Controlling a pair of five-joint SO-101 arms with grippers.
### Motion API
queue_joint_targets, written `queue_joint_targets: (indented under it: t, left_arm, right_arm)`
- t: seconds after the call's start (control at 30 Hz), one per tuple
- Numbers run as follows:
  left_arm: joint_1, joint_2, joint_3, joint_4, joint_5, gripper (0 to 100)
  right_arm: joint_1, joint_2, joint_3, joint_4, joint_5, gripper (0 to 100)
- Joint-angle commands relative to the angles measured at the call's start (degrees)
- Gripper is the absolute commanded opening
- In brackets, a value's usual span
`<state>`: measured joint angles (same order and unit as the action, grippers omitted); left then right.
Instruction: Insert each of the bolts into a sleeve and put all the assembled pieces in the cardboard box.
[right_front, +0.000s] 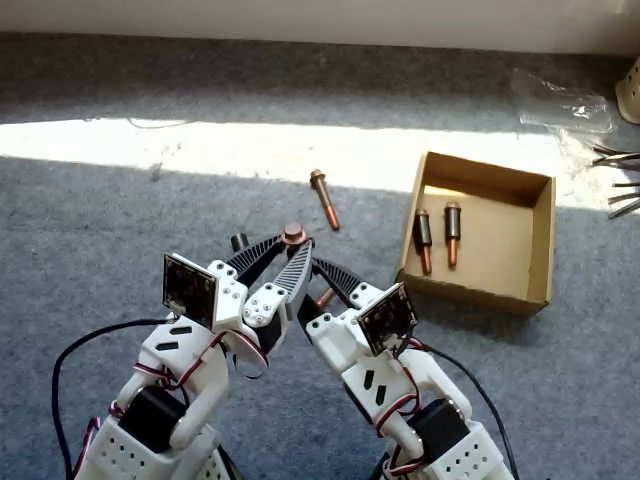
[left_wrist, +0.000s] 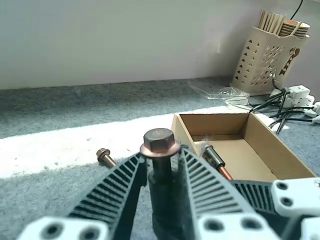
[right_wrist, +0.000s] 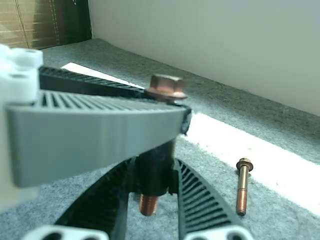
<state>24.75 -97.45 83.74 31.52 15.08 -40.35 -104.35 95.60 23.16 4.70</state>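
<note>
Left wrist view: the left gripper (left_wrist: 160, 159) is opening around the black sleeve (left_wrist: 163, 195) just under the head of the bolt (left_wrist: 159, 141); the right gripper (right_wrist: 154, 167) pinches the same sleeve lower down. The piece probably handles stiff, light and slick, so it is best held by the sleeve, and the cardboard box (right_front: 540, 235) sits nearby.

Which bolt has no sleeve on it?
The loose bolt lying on the carpet beside the cardboard box. The two boxed bolts and the held bolt, gripped by the right end effector, wear dark sleeves.
</note>
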Motion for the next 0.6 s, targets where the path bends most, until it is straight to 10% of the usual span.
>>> queue_joint_targets:
  t: [0.0,0.57]
  left_arm:
    - [0.22,-0.57,-0.84,0.62,-1.14,14]
    - [-7.43,-0.57,-0.75,0.35,-1.23,14]
  right_arm:
    - [0.75,-0.92,8.04,-0.31,-0.26,0.5]
    - [0.75,-0.92,8.04,-0.22,-0.26,0.5]
